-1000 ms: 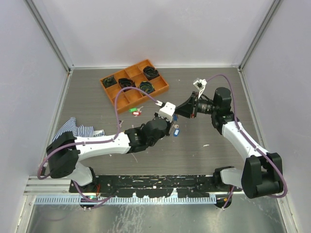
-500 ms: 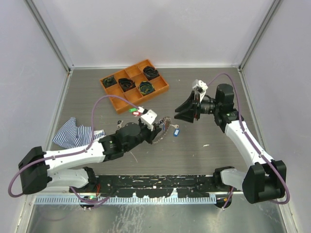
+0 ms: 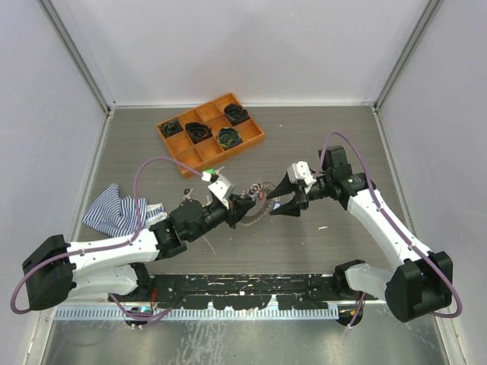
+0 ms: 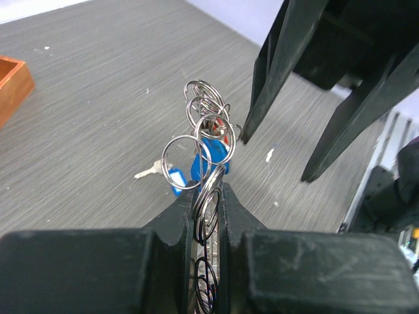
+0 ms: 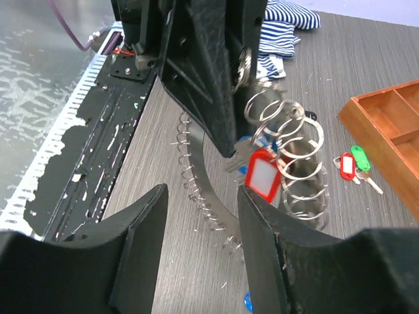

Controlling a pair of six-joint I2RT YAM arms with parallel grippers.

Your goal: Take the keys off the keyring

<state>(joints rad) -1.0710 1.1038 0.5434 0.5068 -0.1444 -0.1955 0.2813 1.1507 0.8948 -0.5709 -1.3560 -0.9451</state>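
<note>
Left pincer (image 4: 208, 196): clamped shut on the wire of the keyring (image 4: 204, 114), wire pinched edge-on between both fingers.

Keyring position: held up over the tabletop (image 3: 327, 152), out in front of the near right corner of the orange tray (image 3: 199, 155) and apart from it. Lower arc droops toward the tabletop; cannot tell if it touches.

On the ring: a cluster of small silver split rings bunched at the top, a red-tagged key (image 5: 262, 171) hanging among them, a blue-tagged key (image 4: 211, 152) just behind.

Right pincer (image 5: 203, 196): part open, fingers spread partway, nothing between them. It faces the ring from the side away from the tray's left end, its tips just beside the split rings.

In the way: my own left pincer body sits straight ahead of the right one and covers the upper part of the ring. The split rings crowd round the red tag.

Around:
- loose green-tagged key (image 5: 359, 158) and loose red-tagged key (image 5: 346, 165), side by side on the tabletop just beside the tray's near edge.
- loose blue-tagged key (image 4: 173, 176), flat on the tabletop beneath the ring, same side of the tray.
- black coiled bundles (image 3: 228, 137) in four tray compartments.
- striped cloth (image 3: 118, 209), crumpled, well off the tray's near left corner.
</note>
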